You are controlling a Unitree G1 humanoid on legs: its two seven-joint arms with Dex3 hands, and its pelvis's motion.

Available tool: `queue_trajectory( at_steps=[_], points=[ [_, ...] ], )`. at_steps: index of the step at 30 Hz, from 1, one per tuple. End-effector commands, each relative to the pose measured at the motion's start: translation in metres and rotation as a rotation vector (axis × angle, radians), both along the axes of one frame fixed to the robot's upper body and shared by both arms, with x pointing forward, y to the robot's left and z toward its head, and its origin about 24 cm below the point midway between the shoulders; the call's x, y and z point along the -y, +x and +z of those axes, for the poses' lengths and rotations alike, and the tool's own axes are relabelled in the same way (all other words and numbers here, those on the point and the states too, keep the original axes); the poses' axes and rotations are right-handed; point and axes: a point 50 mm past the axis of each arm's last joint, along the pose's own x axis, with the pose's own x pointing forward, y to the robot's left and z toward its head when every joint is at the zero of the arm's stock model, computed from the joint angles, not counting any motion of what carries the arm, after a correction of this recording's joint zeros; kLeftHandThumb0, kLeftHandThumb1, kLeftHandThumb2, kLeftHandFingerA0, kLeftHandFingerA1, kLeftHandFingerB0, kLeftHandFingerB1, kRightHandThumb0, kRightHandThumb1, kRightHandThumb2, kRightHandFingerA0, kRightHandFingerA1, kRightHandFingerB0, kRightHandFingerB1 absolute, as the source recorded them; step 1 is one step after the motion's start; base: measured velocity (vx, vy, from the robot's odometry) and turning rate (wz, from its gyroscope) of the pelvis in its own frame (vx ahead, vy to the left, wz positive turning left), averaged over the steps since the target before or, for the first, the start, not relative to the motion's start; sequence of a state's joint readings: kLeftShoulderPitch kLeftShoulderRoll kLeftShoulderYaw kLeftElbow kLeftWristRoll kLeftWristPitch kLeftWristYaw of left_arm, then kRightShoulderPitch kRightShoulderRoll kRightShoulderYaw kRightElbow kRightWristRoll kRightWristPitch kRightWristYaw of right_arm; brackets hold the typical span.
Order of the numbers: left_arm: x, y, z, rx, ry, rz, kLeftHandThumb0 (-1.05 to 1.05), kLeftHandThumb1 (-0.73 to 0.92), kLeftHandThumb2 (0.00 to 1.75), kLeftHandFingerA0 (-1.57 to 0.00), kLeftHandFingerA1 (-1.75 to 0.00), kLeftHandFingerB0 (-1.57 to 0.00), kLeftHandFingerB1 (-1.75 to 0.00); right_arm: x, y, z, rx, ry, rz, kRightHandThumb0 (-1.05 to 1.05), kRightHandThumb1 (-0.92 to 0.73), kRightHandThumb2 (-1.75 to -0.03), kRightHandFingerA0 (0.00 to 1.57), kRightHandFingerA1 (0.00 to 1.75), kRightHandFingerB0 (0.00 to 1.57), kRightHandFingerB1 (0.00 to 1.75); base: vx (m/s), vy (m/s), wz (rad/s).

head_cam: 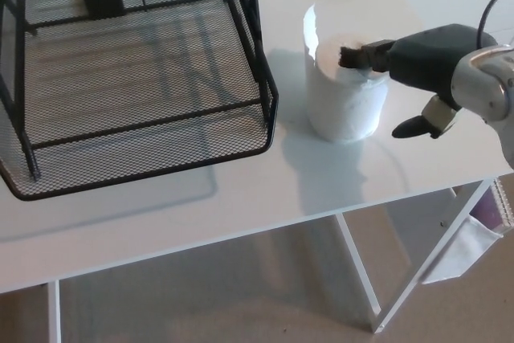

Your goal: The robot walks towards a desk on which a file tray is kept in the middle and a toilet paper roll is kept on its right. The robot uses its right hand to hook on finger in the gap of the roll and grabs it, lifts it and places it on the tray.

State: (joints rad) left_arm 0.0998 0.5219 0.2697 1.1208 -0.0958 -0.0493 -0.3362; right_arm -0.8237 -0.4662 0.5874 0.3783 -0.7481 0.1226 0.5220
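The toilet paper roll [345, 95] stood upright on the white desk [241, 190], its long axis vertical and core facing up, at about three o'clock from the black mesh file tray [136, 118] and just apart from the tray's right wall. The right hand [418, 70] reached in from three o'clock with one finger hooked down into the core while the thumb hung spread apart outside the roll's right flank, not yet pinching the paper wall. The lift looked set to carry the roll toward nine o'clock, over the tray rim.
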Motion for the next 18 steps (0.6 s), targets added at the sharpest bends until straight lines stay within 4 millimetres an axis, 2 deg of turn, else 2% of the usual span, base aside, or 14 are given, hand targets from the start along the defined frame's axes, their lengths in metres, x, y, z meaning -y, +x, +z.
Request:
queue_trajectory(
  at_steps=[1, 2, 3, 4, 5, 6, 7, 10, 11, 12, 15, 16, 17, 18],
  points=[
    [-0.004, 0.002, 0.003, 0.017, 0.022, 0.026, -0.67, 0.92, 0.67, -0.45, -0.53, -0.33, -0.42, 0.004, -0.002, -0.012, -0.004, -0.007, -0.015, -0.55, -0.6, -0.59, 0.77, 0.96, 0.21, 0.35, 0.0, 0.0, 0.0],
    [-0.003, 0.002, 0.002, 0.012, 0.023, 0.011, -0.68, 0.73, 1.05, -0.42, -0.61, -0.3, -0.54, 0.007, -0.004, -0.016, 0.023, -0.01, -0.021, -0.57, -0.55, -0.61, 0.83, 1.28, 0.23, 0.37, 0.0, 0.0, 0.0],
    [-0.003, 0.002, 0.002, 0.009, 0.03, 0.011, -0.68, 0.91, 0.67, -0.49, -0.53, -0.35, -0.42, 0.008, -0.005, -0.018, 0.038, 0.001, -0.014, -0.53, -0.56, -0.6, 0.82, 1.42, 0.28, 0.37, 0.0, 0.0, 0.0],
    [-0.003, 0.002, 0.002, 0.009, 0.03, 0.011, -0.68, 0.91, 0.67, -0.49, -0.53, -0.35, -0.42, 0.008, -0.005, -0.019, 0.041, 0.003, -0.013, -0.53, -0.56, -0.6, 0.82, 1.42, 0.28, 0.37, 0.0, 0.0, 0.0],
    [-0.002, 0.003, 0.001, -0.007, 0.053, -0.01, -0.67, 0.74, 1.06, -0.47, -0.63, -0.3, -0.53, 0.009, -0.007, -0.024, 0.074, 0.01, -0.016, -0.49, -0.59, -0.58, 0.78, 1.49, 0.37, 0.39, 0.0, 0.0, 0.0],
    [-0.002, 0.003, 0.001, -0.008, 0.053, -0.013, -0.67, 0.73, 1.05, -0.45, -0.63, -0.3, -0.54, 0.009, -0.009, -0.028, 0.09, 0.013, -0.025, -0.46, -0.6, -0.58, 0.77, 1.42, 0.4, 0.4, 0.0, 0.0, 0.0],
    [-0.002, 0.002, 0.002, -0.003, 0.047, -0.014, -0.67, 0.92, 0.67, -0.49, -0.54, -0.35, -0.41, 0.008, -0.009, -0.031, 0.109, 0.004, -0.024, -0.43, -0.58, -0.6, 0.8, 1.43, 0.43, 0.41, 0.0, 0.0, 0.0],
    [-0.001, 0.003, 0.001, -0.001, 0.04, -0.025, -0.67, 0.92, 0.68, -0.46, -0.51, -0.32, -0.4, 0.008, -0.013, -0.035, 0.151, 0.028, -0.022, -0.29, -0.63, -0.62, 0.77, 1.48, 0.57, 0.46, 0.0, 0.0, 0.0],
    [-0.001, 0.002, 0.001, -0.002, 0.035, -0.026, -0.67, 0.92, 0.68, -0.46, -0.51, -0.32, -0.4, 0.007, -0.016, -0.038, 0.186, 0.025, -0.002, -0.29, -0.63, -0.62, 0.77, 1.48, 0.57, 0.46, 0.0, 0.0, 0.0],
    [0.0, 0.002, 0.001, -0.001, 0.036, -0.024, -0.66, 0.92, 0.68, -0.46, -0.51, -0.34, -0.41, 0.007, -0.016, -0.04, 0.205, 0.024, 0.003, -0.24, -0.65, -0.59, 0.81, 1.51, 0.63, 0.53, 0.0, 0.0, 0.0],
    [0.003, 0.002, -0.001, -0.005, 0.042, -0.053, -0.68, 0.92, 0.67, -0.47, -0.53, -0.35, -0.43, 0.006, -0.02, -0.045, 0.256, 0.003, 0.038, -0.26, -0.67, -0.63, 0.79, 1.59, 0.66, 0.57, 0.0, 0.0, 0.0],
    [0.004, 0.002, -0.002, -0.006, 0.038, -0.054, -0.67, 0.74, 1.04, -0.4, -0.61, -0.32, -0.54, 0.005, -0.022, -0.047, 0.264, 0.009, 0.041, -0.28, -0.67, -0.62, 0.79, 1.62, 0.66, 0.57, 0.0, 0.0, 0.0],
    [0.005, 0.002, -0.004, -0.01, 0.036, -0.05, -0.67, 0.92, 0.68, -0.46, -0.55, -0.37, -0.45, 0.005, -0.023, -0.048, 0.272, 0.006, 0.049, -0.29, -0.67, -0.62, 0.8, 1.63, 0.66, 0.58, 0.0, 0.0, 0.0],
    [0.005, 0.002, -0.004, -0.026, 0.048, -0.049, -0.68, 0.91, 0.68, -0.45, -0.55, -0.35, -0.43, 0.002, -0.024, -0.051, 0.285, 0.011, 0.054, -0.29, -0.67, -0.64, 0.81, 1.59, 0.67, 0.55, 0.0, 0.0, 0.0]
  ],
)
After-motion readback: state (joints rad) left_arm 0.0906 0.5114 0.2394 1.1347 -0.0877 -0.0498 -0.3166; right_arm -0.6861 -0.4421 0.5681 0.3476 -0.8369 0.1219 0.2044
